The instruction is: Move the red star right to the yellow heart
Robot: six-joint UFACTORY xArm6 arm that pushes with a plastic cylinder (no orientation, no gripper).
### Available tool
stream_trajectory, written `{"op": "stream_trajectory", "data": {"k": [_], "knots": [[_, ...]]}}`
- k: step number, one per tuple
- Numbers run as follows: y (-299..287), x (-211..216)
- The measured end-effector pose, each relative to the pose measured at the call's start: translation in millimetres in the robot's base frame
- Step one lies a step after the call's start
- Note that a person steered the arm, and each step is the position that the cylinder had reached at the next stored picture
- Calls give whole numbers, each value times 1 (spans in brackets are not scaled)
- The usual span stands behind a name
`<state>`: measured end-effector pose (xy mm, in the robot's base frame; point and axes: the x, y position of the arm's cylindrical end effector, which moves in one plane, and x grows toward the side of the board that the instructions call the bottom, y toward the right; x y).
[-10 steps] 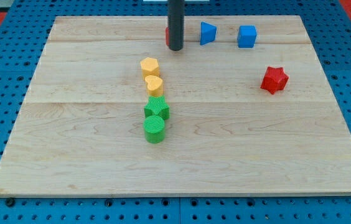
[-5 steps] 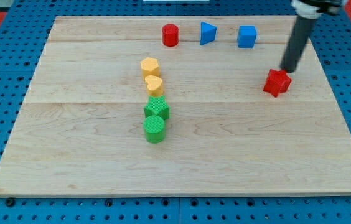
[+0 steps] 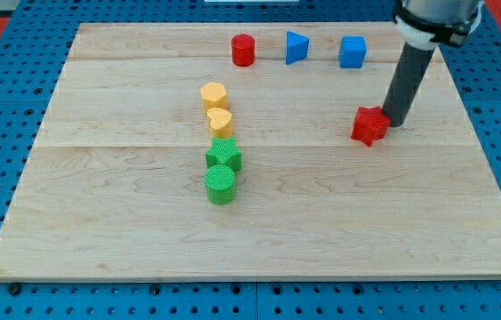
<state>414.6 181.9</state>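
Note:
The red star (image 3: 369,125) lies right of the board's middle. My tip (image 3: 395,122) touches its right side, with the dark rod rising toward the view's top right. The yellow heart (image 3: 220,121) sits left of centre, well to the left of the star. It is second in a column of blocks running toward the view's bottom.
A yellow hexagon (image 3: 213,93) sits just above the heart. A green star (image 3: 224,156) and a green cylinder (image 3: 220,184) sit below it. A red cylinder (image 3: 243,50), a blue triangle (image 3: 297,46) and a blue cube (image 3: 353,52) line the top of the wooden board (image 3: 259,240).
My tip swung from the red cylinder across to the red star's right side. It has pushed the star a little to the left and down.

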Motion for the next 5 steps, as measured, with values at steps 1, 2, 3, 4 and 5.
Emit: {"op": "stream_trajectory", "data": {"k": [1, 2, 3, 4, 5], "knots": [[15, 17], [-37, 19], [-102, -17], [-109, -60], [-108, -41]]}}
